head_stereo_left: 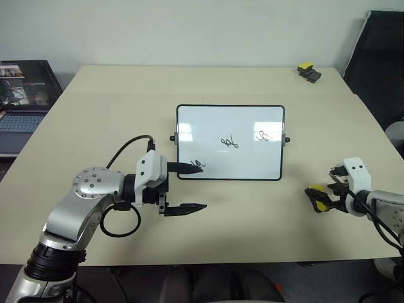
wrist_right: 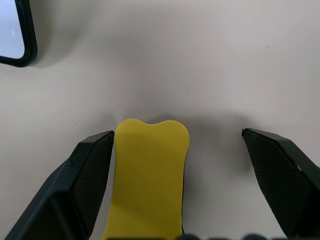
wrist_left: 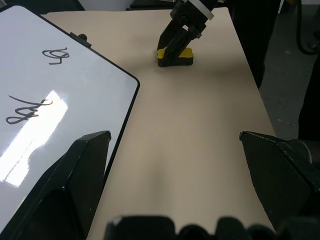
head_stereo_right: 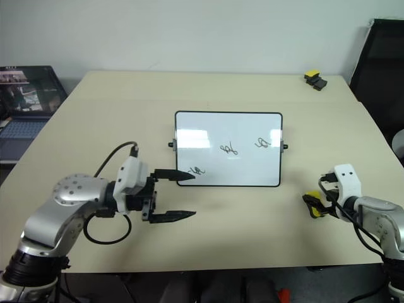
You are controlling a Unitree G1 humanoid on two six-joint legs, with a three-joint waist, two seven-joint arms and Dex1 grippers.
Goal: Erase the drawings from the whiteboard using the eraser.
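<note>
The whiteboard (head_stereo_left: pixel 214 126) stands propped in the middle of the table, with three black drawings on it: one at the lower left (head_stereo_left: pixel 197 164), one in the centre (head_stereo_left: pixel 229 143), one to the right (head_stereo_left: pixel 263 136). My left gripper (head_stereo_left: pixel 199 187) hangs open at the board's lower left corner, its upper finger just in front of the lower-left drawing. The yellow eraser (wrist_right: pixel 147 180) lies on the table to the right of the board. My right gripper (wrist_right: pixel 175 134) is open around it: one finger (wrist_right: pixel 90 170) is against the eraser, the other stands apart.
A laptop (head_stereo_left: pixel 22 95) sits off the table's left side. A yellow-topped black block (head_stereo_left: pixel 308 71) rests at the far right corner. A dark chair (head_stereo_left: pixel 379 63) stands beyond the right edge. Bare tabletop (head_stereo_left: pixel 252 221) lies between the two grippers.
</note>
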